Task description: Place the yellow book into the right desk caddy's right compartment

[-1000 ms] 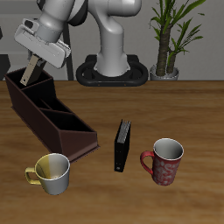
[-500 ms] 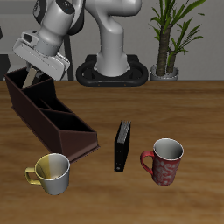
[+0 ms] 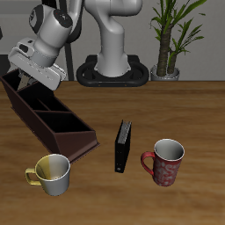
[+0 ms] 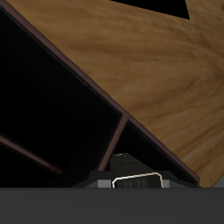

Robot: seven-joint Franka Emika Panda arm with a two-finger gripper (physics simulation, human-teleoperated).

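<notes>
The right desk caddy point(image 3: 53, 123), a long dark brown partitioned box, lies at an angle on the table. My gripper point(image 3: 28, 79) hangs over its far end section, tilted, with its fingertips at the rim. It is shut on the yellow book point(image 3: 23, 85), of which only a small tan sliver shows below the hand, dipping into that end section. In the wrist view the book's grey, pale-rimmed edge point(image 4: 133, 181) sits close to the camera, above the caddy's dark inside and a partition point(image 4: 114, 144).
A black book point(image 3: 123, 145) stands on edge mid-table. A red mug point(image 3: 165, 161) is beside it, and a yellowish mug point(image 3: 53, 173) stands near the caddy's near end. The robot base point(image 3: 110, 70) and a potted plant point(image 3: 167, 39) are at the back.
My gripper has moved down and farther toward the caddy's far end, carrying the yellow book. The book, earlier hanging in plain sight above the caddy, is now mostly hidden at its rim.
</notes>
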